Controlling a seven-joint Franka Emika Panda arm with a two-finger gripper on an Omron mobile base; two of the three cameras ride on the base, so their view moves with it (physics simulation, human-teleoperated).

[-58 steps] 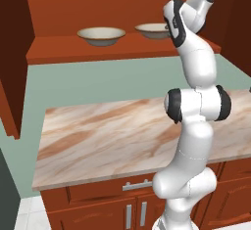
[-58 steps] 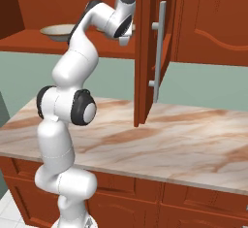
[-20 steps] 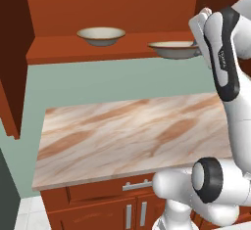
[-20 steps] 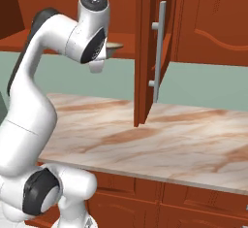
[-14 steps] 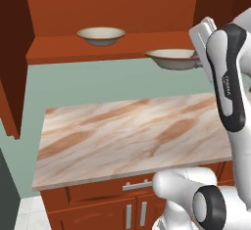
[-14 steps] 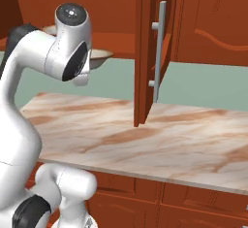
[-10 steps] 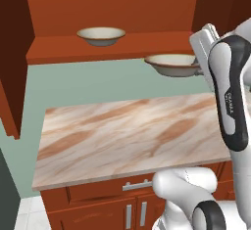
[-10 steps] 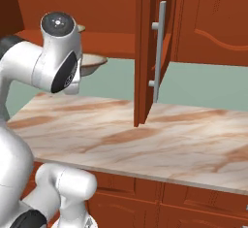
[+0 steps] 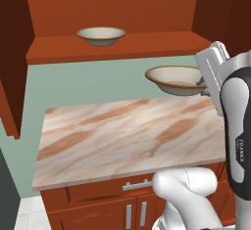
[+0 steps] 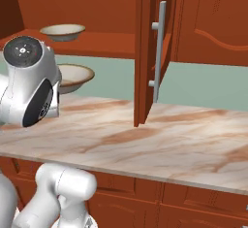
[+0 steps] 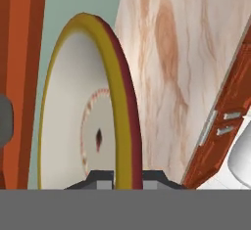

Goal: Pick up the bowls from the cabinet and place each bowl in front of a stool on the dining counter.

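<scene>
A: From the left base view? 
B: One cream bowl sits on the cabinet shelf; a second bowl hangs level above the veined marble counter, its rim caught at the gripper.

A: Right base view? 
B: The held bowl peeks past the arm; the shelf bowl is behind (steel-handled door ajar).

A: Hand view? 
B: Fingers pinch the brown rim narrowly, probably at its edge.
</scene>
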